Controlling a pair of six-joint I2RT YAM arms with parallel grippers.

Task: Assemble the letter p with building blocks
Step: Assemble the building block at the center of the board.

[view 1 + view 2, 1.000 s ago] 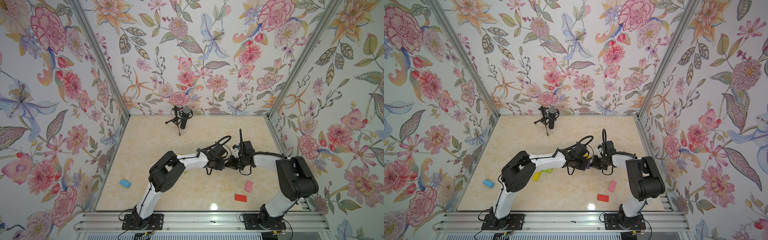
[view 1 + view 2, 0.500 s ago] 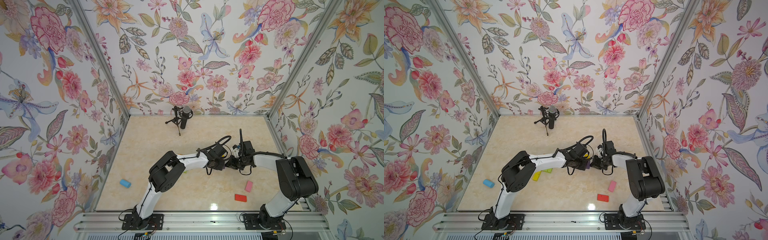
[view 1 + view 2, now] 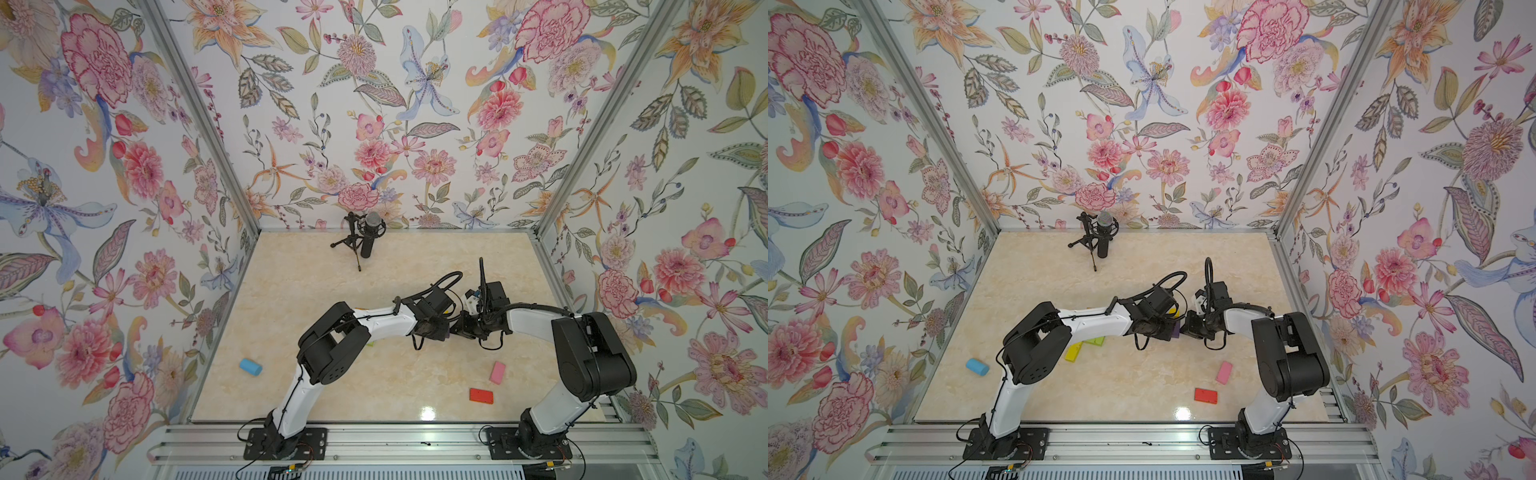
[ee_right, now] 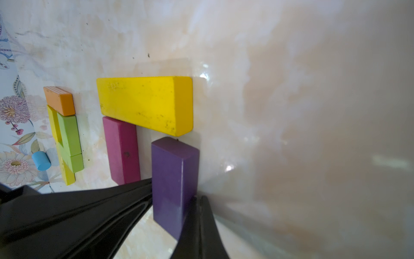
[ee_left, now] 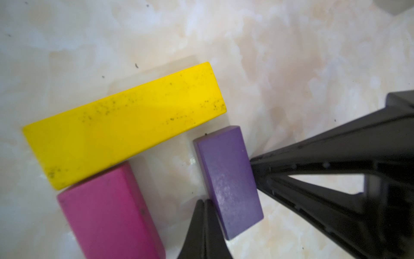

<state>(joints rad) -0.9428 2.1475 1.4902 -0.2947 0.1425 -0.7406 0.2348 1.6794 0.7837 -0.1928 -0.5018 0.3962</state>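
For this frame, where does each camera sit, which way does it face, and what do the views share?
Top views: high over the robot's bases, looking down at the table toward the microphone; left arm and right arm show whole.
Left wrist: on the left arm, low, facing the yellow block, magenta block and purple block; shut left gripper and right gripper show.
Right wrist: on the right arm, facing the same blocks; both shut grippers show.
Shared: both wrist views show the purple block between the gripper tips.
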